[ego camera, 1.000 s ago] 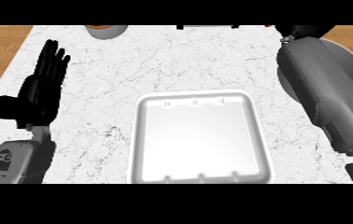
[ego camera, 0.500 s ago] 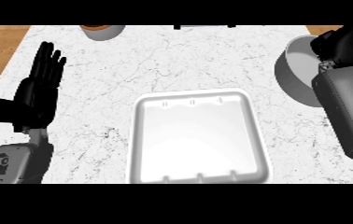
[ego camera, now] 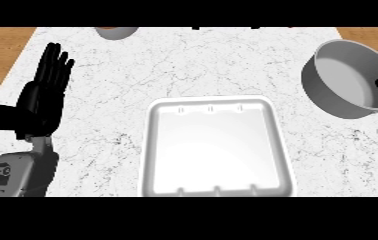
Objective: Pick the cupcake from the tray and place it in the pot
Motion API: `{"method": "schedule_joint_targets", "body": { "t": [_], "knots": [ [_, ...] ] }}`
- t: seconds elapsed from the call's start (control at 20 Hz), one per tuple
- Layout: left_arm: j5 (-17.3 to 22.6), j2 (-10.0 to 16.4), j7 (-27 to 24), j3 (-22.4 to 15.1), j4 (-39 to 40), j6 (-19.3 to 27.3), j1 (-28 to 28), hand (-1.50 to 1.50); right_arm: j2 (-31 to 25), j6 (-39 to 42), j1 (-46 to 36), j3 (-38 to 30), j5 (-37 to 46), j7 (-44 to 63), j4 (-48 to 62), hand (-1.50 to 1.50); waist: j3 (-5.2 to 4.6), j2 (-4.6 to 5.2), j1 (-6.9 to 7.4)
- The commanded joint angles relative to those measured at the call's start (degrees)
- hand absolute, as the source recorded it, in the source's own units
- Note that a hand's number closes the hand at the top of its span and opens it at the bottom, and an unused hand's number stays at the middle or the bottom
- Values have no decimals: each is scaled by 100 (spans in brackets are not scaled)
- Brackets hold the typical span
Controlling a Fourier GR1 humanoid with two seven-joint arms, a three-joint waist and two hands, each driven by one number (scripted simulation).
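Note:
A white tray [ego camera: 155, 149] lies on the marble counter at the lower middle, and nothing lies in it. A grey pot [ego camera: 331, 89] stands at the right edge, tilted toward the view; the part of its inside that shows holds nothing. No cupcake shows anywhere. My left hand [ego camera: 43, 101] rests open at the left edge, fingers pointing up, well apart from the tray. My right hand and forearm are out of view.
A small round bowl with a brownish inside [ego camera: 116, 32] peeks in at the counter's far edge, upper left. Wooden surface [ego camera: 15, 41] shows past the counter's far corners.
My right forearm and hand, which covered the pot at the right, have drawn out of the view, uncovering most of the pot. The left hand stays still.

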Motion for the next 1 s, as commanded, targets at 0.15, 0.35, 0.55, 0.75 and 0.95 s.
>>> {"method": "schedule_joint_targets", "body": {
  "t": [0.15, 0.35, 0.55, 0.75, 0.95],
  "knots": [
    [-94, -142, -18, -58, -141, -69, 187, 0, 35, 231, 296, -531, -646, -394, 500, 150, 3, 30, 113],
    [-130, -123, 292, -20, -305, 144, -114, 0, 567, -356, 414, -1044, -1773, -797, 519, -150, 14, 21, 93],
    [-27, -148, 240, 2, -192, -94, -134, 0, 451, -270, 238, -1183, -2496, -2164, 1080, -150, 9, 38, 132],
    [-226, -328, 131, -112, 87, -49, -290, 0, 319, -592, -20, -1352, -2659, -2963, 1424, -150, 6, 39, 121],
    [-165, -194, -61, 64, 212, -174, -245, 0, 546, -1200, -34, -1549, -3027, -3441, 852, -150, 5, 27, 95]
  ]
}}
